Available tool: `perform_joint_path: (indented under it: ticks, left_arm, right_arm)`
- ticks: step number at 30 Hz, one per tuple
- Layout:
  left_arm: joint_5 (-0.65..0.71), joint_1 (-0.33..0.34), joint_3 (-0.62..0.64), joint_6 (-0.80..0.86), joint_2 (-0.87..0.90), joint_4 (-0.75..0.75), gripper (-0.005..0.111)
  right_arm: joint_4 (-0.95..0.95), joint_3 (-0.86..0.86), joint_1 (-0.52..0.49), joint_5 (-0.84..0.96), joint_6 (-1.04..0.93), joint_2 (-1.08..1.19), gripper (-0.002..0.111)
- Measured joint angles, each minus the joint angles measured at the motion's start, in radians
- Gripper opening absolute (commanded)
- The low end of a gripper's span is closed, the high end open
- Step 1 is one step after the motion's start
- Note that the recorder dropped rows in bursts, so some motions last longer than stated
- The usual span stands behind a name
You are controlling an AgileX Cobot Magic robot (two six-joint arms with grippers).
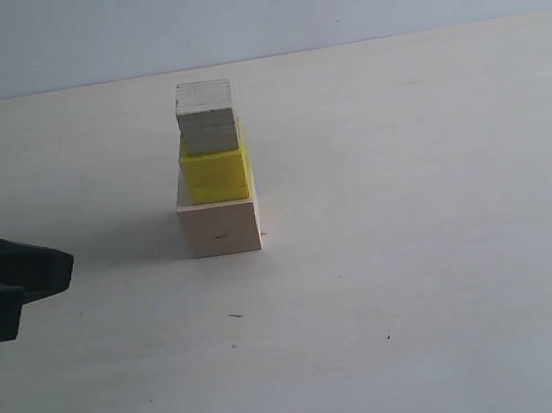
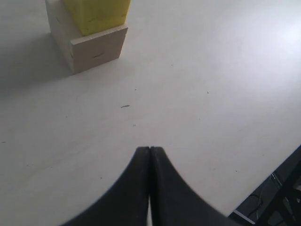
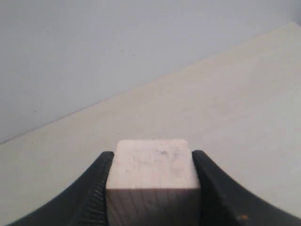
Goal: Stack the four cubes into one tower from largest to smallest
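Fingers [image 3: 91,188] of the right gripper [image 3: 153,159] are pinched on 2 opposite side faces of the small pale bare-wood cube [image 3: 153,172], which looks lifted off the pale tabletop [image 1: 415,270] and sits outside the exterior view. Across the way the left gripper [image 2: 149,149] hangs high beside the stack, its black jaws pressed together on nothing. Now down the line by size: the large pale bare-wood cube [image 1: 219,228] sits flat on the table as the base. The bright yellow cube [image 1: 216,177] rests squarely on it, and the medium pale wood cube with grain lines [image 1: 207,117] caps that, so 3 of 4 levels are up. Being cubes, these blocks have no long axis of their own. The tower [image 1: 214,174] does, and it runs straight up, with faces roughly parallel from level to level. The held block looks level, top face up, its flat sides square to the fingers. My read on handling: solid wood, light, rigid, not fragile, dry enough not to slip. So 2 flat opposite faces, taken just below the top edge, is the right hold. The landing spot is small, so it will want centring before release.
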Motion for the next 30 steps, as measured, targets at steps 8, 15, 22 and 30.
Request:
perform_joint_path:
  ticks: [8, 15, 22, 30]
  left_arm:
    - [-0.004, 0.000, 0.000, 0.000, 0.000, -0.002, 0.001]
    - [-0.004, 0.000, 0.000, 0.000, 0.000, -0.009, 0.001]
    - [-0.027, 0.000, 0.000, 0.000, 0.000, -0.009, 0.001]
    - [-0.031, 0.000, 0.000, 0.000, 0.000, -0.052, 0.001]
  right_arm:
    - [-0.040, 0.009, -0.019, -0.641, -0.106, -0.010, 0.000]
    - [-0.542, 0.009, -0.010, -1.264, 0.079, -0.012, 0.000]
    - [-0.827, 0.009, 0.062, -1.336, 0.105, 0.038, 0.000]
    - [-0.858, -0.036, 0.190, -1.125, 0.105, 0.124, 0.000]
